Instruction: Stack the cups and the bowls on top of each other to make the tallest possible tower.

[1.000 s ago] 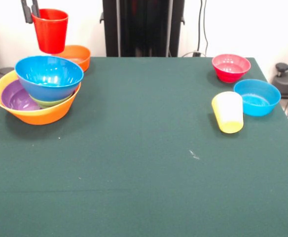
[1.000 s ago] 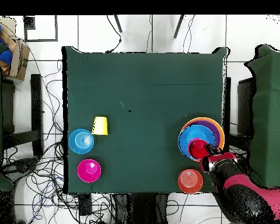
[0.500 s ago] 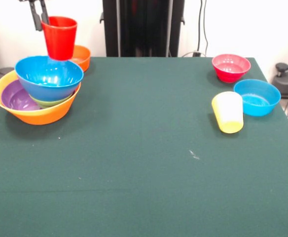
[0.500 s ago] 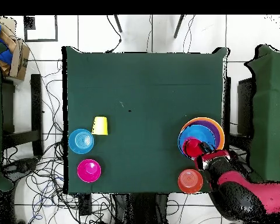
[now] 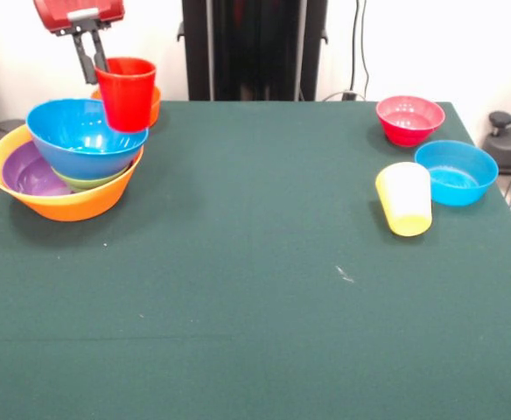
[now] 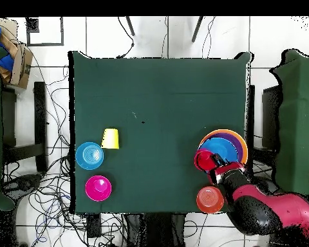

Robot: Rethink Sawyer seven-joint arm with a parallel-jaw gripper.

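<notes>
My gripper [image 5: 97,64] is shut on the rim of the red cup [image 5: 126,93], which hangs upright just over the right rim of the top blue bowl [image 5: 85,136]. That bowl caps the tower: a large yellow-orange bowl [image 5: 63,203] holding a purple bowl [image 5: 30,171] and a green bowl [image 5: 89,182]. From overhead the red cup [image 6: 204,159] sits at the tower's [image 6: 243,145] edge nearest the table's middle, with the gripper [image 6: 219,171] beside it. The yellow cup [image 5: 404,199] lies on its side at the right.
A small orange bowl [image 5: 155,103] stands behind the red cup, near the table's back edge. A pink-red bowl [image 5: 409,119] and a second blue bowl [image 5: 455,171] stand close to the yellow cup. The overhead view shows the orange bowl [image 6: 209,199] beside the arm.
The gripper has carried the red cup rightward in the front view and lower, from above the tower's back left to over the blue bowl's right rim.
</notes>
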